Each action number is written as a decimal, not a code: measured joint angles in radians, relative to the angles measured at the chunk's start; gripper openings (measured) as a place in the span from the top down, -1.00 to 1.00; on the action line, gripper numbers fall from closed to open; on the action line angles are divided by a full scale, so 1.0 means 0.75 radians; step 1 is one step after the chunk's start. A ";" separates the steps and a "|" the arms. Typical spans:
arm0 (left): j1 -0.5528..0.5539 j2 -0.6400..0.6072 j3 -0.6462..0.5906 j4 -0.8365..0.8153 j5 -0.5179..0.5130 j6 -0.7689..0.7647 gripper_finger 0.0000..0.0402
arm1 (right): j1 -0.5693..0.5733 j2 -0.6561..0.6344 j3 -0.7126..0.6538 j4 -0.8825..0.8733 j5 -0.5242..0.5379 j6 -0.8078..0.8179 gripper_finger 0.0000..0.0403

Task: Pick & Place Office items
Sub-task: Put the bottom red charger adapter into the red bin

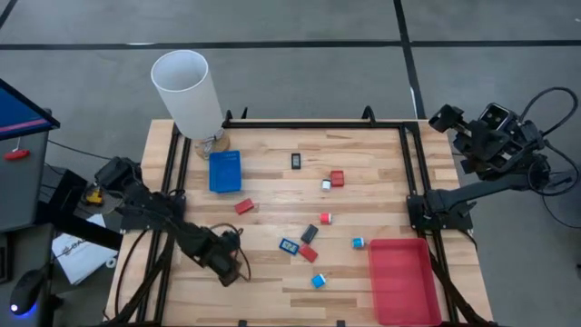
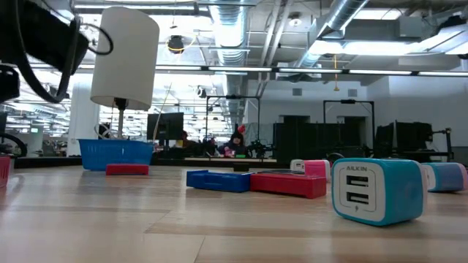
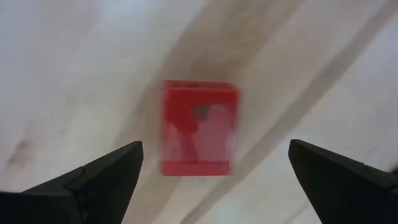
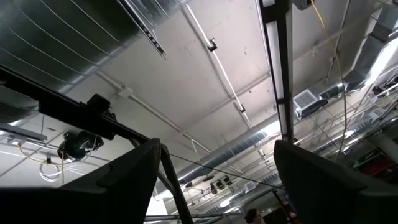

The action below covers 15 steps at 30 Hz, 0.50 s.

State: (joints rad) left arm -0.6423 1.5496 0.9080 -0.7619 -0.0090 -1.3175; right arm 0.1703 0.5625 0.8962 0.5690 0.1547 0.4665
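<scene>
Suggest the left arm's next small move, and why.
Probably lower the left gripper straight down: its fingers are open and the red block lies centred between them, untouched on the wood. The right gripper waits, pointed at the ceiling.

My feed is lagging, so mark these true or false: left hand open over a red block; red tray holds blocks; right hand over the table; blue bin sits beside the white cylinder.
1. The left hand is open above a red block. True.
2. The red tray holds blocks. False: no blocks show in it.
3. The right hand is over the table. False: it faces the ceiling, off the table's corner.
4. The blue bin sits beside the white cylinder. True.
</scene>
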 joint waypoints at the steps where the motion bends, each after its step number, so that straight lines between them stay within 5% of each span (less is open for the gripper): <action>1: 0.010 -0.034 -0.032 0.005 -0.002 -0.001 -0.99 | 0.000 0.000 0.004 0.001 0.000 -0.002 -0.52; 7: 0.040 -0.180 -0.201 0.082 -0.037 -0.005 -0.99 | 0.000 0.001 0.029 -0.030 -0.001 -0.032 -0.52; 15: 0.037 -0.143 -0.233 0.244 -0.042 -0.014 -0.98 | 0.000 0.030 0.031 -0.029 0.000 -0.044 -0.52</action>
State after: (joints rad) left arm -0.6144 1.4422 0.7334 -0.5785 -0.0402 -1.3282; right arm 0.1703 0.5851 0.9195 0.5470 0.1547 0.4335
